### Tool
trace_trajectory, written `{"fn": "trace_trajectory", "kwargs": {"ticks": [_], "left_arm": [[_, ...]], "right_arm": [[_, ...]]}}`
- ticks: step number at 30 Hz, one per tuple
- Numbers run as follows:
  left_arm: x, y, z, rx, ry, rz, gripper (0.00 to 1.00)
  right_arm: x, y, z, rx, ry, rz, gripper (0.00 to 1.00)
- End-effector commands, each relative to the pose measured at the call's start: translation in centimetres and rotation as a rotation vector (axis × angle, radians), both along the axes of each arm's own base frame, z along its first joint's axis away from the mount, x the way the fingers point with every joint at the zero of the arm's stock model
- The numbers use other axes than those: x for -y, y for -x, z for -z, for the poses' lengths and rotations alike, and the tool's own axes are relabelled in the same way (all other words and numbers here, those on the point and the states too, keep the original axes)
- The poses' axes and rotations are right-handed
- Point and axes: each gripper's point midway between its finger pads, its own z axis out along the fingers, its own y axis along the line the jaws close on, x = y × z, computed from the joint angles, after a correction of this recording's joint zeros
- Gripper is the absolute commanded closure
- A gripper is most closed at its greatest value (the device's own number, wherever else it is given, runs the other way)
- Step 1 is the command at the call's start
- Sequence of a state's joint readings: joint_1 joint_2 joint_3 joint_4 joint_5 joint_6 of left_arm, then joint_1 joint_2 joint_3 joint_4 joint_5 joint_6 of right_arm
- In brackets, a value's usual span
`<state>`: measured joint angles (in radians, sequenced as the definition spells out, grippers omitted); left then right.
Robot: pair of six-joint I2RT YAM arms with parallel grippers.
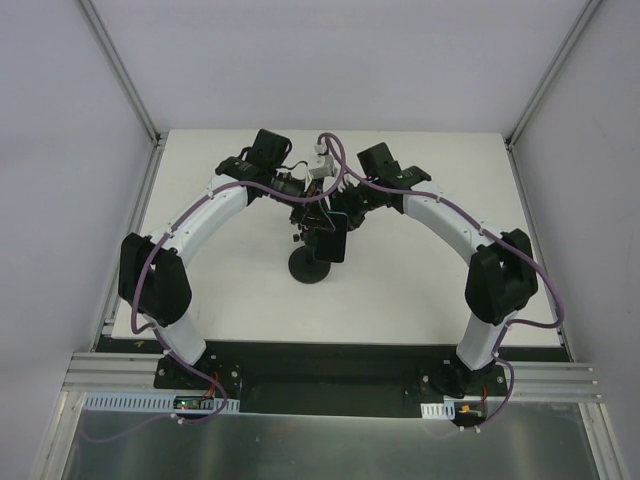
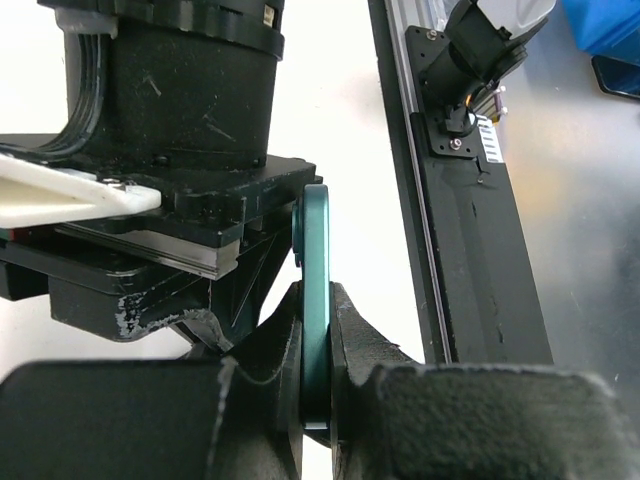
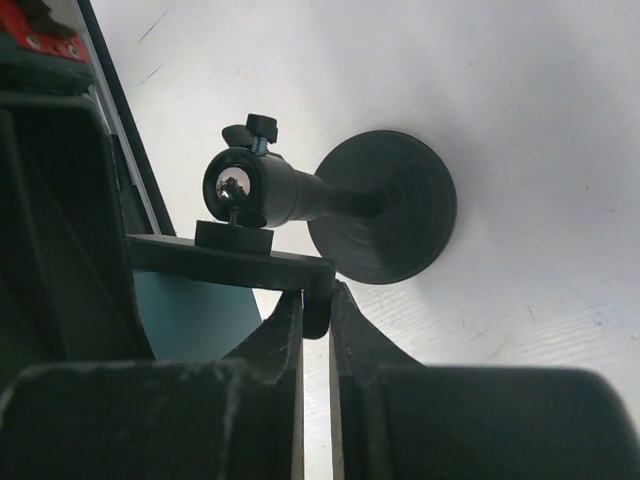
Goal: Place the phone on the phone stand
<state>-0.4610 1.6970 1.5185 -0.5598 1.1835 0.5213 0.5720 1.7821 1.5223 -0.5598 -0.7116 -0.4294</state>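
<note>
My left gripper [image 2: 316,380] is shut on the phone [image 2: 316,270], which I see edge-on as a thin teal strip standing upright between the fingers. From above, the phone [image 1: 333,245] is a dark rectangle hanging just over the phone stand's round base [image 1: 308,268] at mid-table. In the right wrist view the phone stand [image 3: 385,205] shows its disc base, stem and ball head. My right gripper [image 3: 316,310] is shut on the hooked end of its clamp plate [image 3: 230,260]. The phone's teal back [image 3: 185,310] lies right behind that plate. Both grippers meet above the stand.
The white table [image 1: 420,290] is walled by white panels on three sides. A black base plate and metal rail [image 2: 470,250] run along the near edge, with the right arm's base [image 2: 470,60] bolted there. The right arm's wrist body [image 2: 170,110] sits close beside the phone.
</note>
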Motion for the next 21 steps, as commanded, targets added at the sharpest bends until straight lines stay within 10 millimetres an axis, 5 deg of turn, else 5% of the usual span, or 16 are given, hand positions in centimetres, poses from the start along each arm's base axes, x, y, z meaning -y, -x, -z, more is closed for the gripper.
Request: {"fn": "trace_trajectory", "kwargs": {"ticks": [1,5,8,10,11,13,14,17,21], "left_arm": [[-2.1,-0.8,0.2,0.057,-0.063,-0.067,1.0],[-2.8,-2.9,1.2,0.063,-0.172,-0.225,1.0],[-4.4,-5.2,2.2,0.133,-0.25,-0.423,1.0],[-5.2,-5.6,1.1,0.17,-0.232,-0.534,1.0],[-5.8,-6.2,1.9,0.159,-0.235,-0.613,1.0],[-6.8,-6.3,1.2,0.195,-0.227,-0.73,1.0],[-7.5,-6.3,2.7,0.193,-0.274,-0.807,1.0],[-7.1,-5.8,3.0,0.238,-0.288,-0.886,1.0],[-10.0,-7.8,3.8,0.253,-0.383,-1.164,1.0]], "right_arm": [[-0.1,0.2,-4.9,0.063,-0.089,-0.028,0.99],[1.1,-1.4,-3.7,0.111,-0.015,0.122,0.99],[1.6,-2.7,-4.6,0.157,-0.035,0.267,0.99],[2.0,-2.1,-4.4,0.144,-0.033,0.349,0.99],[2.7,-3.5,-4.5,0.2,-0.014,0.444,0.99],[3.1,-2.9,-4.1,0.191,-0.012,0.534,0.99],[3.9,-3.8,-4.0,0.232,0.013,0.625,0.99],[4.4,-3.7,-3.8,0.28,0.066,0.77,0.99],[5.1,-2.5,-2.7,0.236,0.141,0.969,0.99]]}}
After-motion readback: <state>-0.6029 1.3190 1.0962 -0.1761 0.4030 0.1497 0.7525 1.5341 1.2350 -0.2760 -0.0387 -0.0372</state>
